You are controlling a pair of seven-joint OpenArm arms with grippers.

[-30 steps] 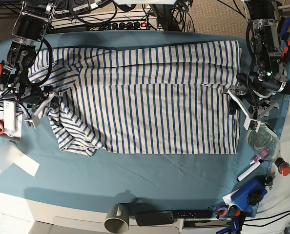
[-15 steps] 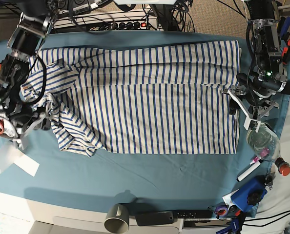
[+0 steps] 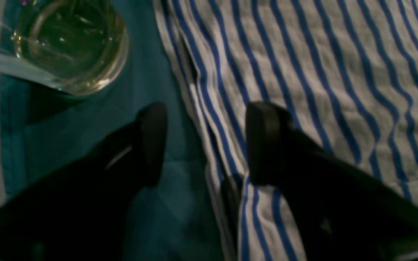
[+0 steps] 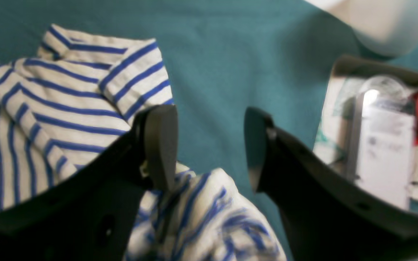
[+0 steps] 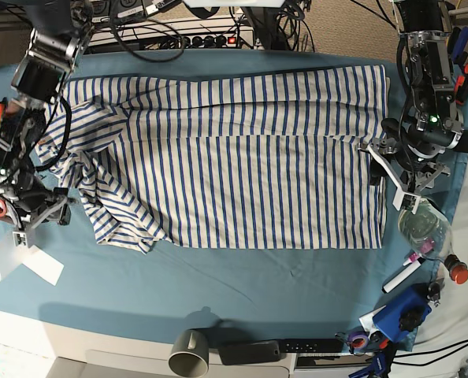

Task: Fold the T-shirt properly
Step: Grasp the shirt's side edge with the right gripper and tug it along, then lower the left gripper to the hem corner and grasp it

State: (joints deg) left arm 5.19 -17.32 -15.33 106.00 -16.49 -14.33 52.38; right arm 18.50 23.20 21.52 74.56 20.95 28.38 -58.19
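Note:
The T-shirt [image 5: 234,157], white with thin blue stripes, lies spread across the teal table cloth [image 5: 242,283], its sleeve end bunched at the left. My right gripper [image 5: 41,222] hovers just left of that bunched sleeve [image 4: 67,108]. It is open [image 4: 209,145], with only teal cloth between its fingers and a crumpled fold [image 4: 209,221] under the left finger. My left gripper [image 5: 388,173] stands open [image 3: 205,145] at the shirt's right edge. One finger [image 3: 267,141] is over the striped cloth [image 3: 321,72], the other over the teal cloth.
A clear bottle [image 5: 427,232] with a red cap lies right beside the left gripper, shown as glass [image 3: 71,43] in the left wrist view. A marker [image 5: 403,274] and blue items [image 5: 399,311] lie front right. A tray [image 4: 383,145] with red tape sits far left, a white cup [image 5: 9,260] below it, a grey mug [image 5: 189,353] and a remote [image 5: 285,348] in front.
My right gripper has moved left and toward the front, away from the sleeve, and has opened wider. The sleeve cloth has settled. The left arm has not moved.

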